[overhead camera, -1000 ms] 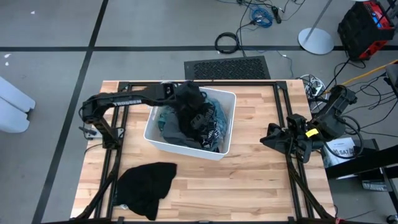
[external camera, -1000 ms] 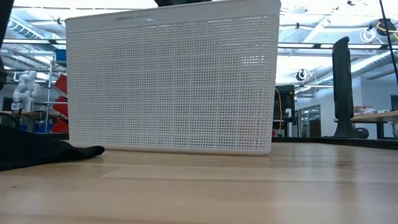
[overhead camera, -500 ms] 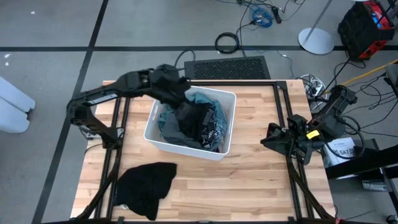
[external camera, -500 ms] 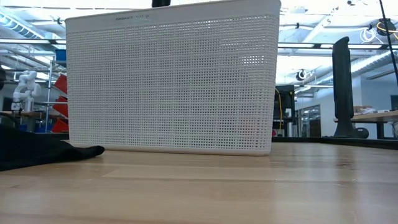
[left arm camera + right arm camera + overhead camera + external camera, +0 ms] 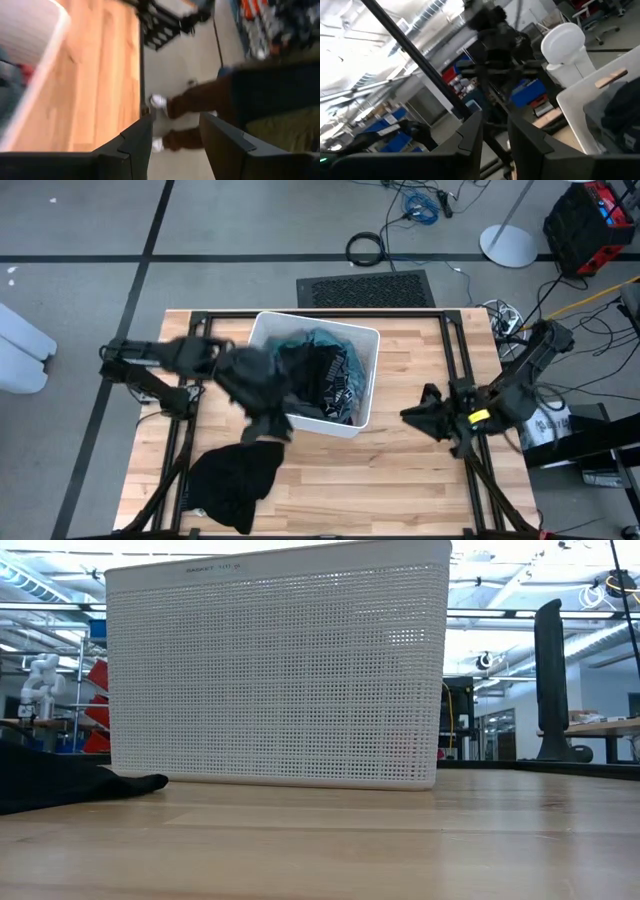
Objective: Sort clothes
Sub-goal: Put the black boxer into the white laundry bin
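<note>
A white plastic bin [image 5: 315, 327] stands mid-table and holds teal [image 5: 322, 340] and black [image 5: 322, 375] clothes. It fills the low view [image 5: 280, 670]. My left gripper [image 5: 262, 398] is blurred, just outside the bin's near left corner. Its wrist view [image 5: 176, 116] shows the fingers apart with only floor and a person's legs between them. A black garment [image 5: 235, 480] lies flat on the table's near left and also shows in the low view [image 5: 60, 785]. My right gripper [image 5: 405, 416] waits part open at the table's right [image 5: 495, 116]. My left gripper has nothing between its fingers in its wrist view.
A person's legs in brown trousers and white shoes [image 5: 190, 105] stand on the floor beyond the table's edge. Bare wood lies between the bin and my right gripper and along the near edge. Black frame rails [image 5: 470, 470] run along the table's sides.
My left gripper has swung from above the bin's far left corner toward the table's near left, out over the bin's left wall. Nothing has come up out of the bin with it. My right gripper has shifted a little toward the bin.
</note>
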`<action>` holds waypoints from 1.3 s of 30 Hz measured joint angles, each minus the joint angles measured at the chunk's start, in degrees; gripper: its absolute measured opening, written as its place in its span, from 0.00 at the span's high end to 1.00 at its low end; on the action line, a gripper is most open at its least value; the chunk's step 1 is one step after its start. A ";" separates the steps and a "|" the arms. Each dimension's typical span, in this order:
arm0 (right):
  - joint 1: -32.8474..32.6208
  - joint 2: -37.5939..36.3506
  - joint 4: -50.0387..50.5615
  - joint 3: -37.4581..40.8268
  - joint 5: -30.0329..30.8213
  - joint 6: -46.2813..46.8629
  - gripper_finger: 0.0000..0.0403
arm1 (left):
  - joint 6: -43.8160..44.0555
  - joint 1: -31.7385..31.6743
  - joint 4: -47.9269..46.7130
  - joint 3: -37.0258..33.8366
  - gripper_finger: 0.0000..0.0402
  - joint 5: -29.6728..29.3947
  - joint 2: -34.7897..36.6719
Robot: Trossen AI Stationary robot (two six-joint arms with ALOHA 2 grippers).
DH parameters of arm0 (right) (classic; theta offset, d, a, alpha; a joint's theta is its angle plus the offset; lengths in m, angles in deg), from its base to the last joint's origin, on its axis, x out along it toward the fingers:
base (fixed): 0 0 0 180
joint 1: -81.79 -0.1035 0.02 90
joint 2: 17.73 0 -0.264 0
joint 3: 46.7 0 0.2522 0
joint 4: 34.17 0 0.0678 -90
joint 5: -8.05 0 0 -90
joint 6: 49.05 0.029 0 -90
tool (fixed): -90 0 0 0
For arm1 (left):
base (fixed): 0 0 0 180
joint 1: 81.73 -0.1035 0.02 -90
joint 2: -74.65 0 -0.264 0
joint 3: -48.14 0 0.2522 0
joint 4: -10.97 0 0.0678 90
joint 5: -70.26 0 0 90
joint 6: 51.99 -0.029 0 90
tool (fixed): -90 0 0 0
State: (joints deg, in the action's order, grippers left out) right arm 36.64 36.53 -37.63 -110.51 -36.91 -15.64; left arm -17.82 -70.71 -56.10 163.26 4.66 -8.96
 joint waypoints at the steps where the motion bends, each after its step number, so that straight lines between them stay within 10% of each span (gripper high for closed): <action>1: 0.11 0.78 0.04 0.00 -0.03 0.37 0.80 | 0.04 1.98 -0.01 0.00 0.57 -0.75 -0.52; 39: 0.11 7.61 4.29 0.00 -1.97 4.97 0.80 | 23.03 42.82 -25.10 -3.15 0.57 -20.46 -24.33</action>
State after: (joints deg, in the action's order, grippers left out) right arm 36.75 44.14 -33.33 -110.51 -38.88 -10.68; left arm 5.22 -27.89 -81.20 160.11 -15.80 -33.29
